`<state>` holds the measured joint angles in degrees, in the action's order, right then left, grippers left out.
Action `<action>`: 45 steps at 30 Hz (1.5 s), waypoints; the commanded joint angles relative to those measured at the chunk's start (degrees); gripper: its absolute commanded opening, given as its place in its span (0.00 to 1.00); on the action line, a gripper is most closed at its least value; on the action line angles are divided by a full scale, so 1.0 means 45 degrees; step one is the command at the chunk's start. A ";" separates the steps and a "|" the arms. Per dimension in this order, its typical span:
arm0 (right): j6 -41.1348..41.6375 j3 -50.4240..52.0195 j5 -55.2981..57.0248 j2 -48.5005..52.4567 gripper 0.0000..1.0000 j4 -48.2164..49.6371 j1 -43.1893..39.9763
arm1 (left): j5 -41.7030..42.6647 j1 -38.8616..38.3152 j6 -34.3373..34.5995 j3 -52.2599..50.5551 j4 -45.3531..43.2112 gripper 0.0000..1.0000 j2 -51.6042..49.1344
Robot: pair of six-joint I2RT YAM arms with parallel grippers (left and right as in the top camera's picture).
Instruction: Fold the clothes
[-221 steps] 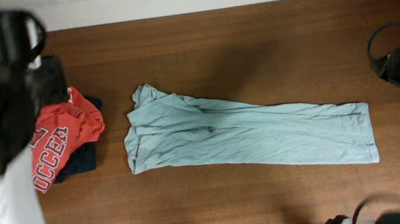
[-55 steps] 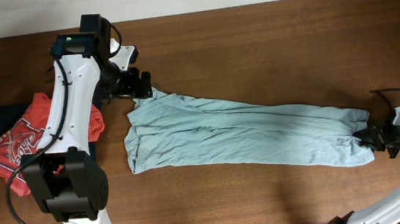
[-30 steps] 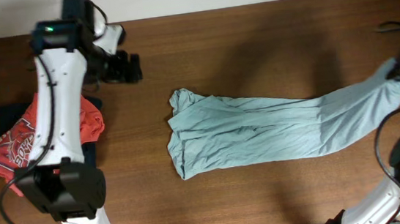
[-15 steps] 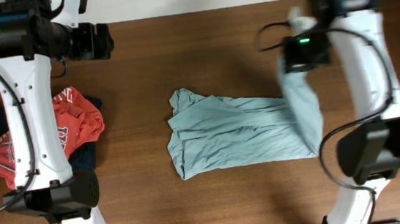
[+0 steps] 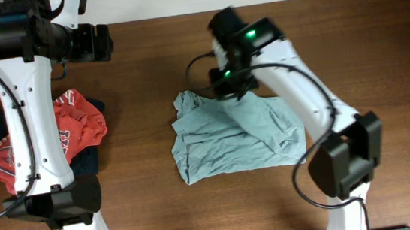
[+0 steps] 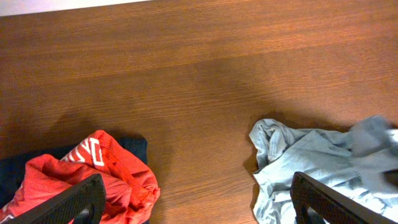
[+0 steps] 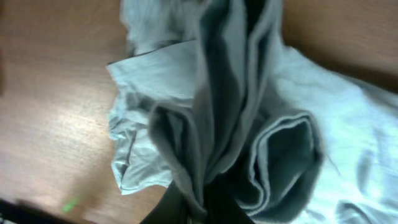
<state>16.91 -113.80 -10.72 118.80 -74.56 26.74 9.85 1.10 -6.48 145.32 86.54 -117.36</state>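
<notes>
- Right gripper was clamped on a bunched end of the T-shirt, holding it just above the shirt's far left part.
- T-shirt lay crumpled mid-table, with its right part doubled back leftward over itself.
- Left gripper hovered empty, jaws wide apart, over the far left of the table.
- Red shirt lay on a navy garment at the left, well apart from the T-shirt.

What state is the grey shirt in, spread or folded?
Half folded: the shirt has one end doubled back over its middle, bunched in the right fingers, not flat.
</notes>
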 commanded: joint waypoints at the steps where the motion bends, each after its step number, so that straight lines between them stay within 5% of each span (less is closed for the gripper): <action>1: 0.0447 0.0097 -0.0641 0.0185 0.22 0.0452 0.1127 | -0.0151 0.0083 -0.0214 0.0233 -0.0073 0.95 0.0024; 5: 0.0442 0.0068 -0.0656 0.0180 0.55 0.0500 0.1744 | -0.0151 0.0083 -0.0219 0.0233 -0.0092 0.96 0.0024; 16: -0.0738 0.0073 0.1069 0.0112 0.55 -0.1117 -0.0403 | -0.0146 0.0078 -0.0214 0.0233 -0.0097 0.96 0.0024; 22: -0.4289 0.0087 0.0039 0.0117 0.68 -0.1695 -0.1705 | -0.0151 0.0078 -0.0219 0.0233 -0.0136 0.97 0.0024; 26: -0.6654 0.0437 -0.0529 0.0136 0.68 -0.0952 -0.1598 | -0.0146 0.0078 -0.0214 0.0233 -0.0228 0.97 0.0019; 30: -0.6955 0.1797 -0.0559 0.0141 0.58 0.0933 -0.1336 | -0.0146 0.0078 -0.0214 0.0228 -0.0189 0.97 0.0019; 41: -0.8082 0.5047 -0.1520 0.0141 0.65 0.3701 -0.1088 | -0.0146 0.0078 -0.0214 0.0228 -0.0170 0.98 0.0019; 45: -0.7970 0.5241 -0.1549 0.0136 0.34 0.3721 -0.1078 | -0.0146 0.0078 -0.0214 0.0228 -0.0175 0.98 0.0024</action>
<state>-18.41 -90.80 -16.14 120.22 -57.82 21.61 9.43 1.10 -6.48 145.32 85.93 -117.36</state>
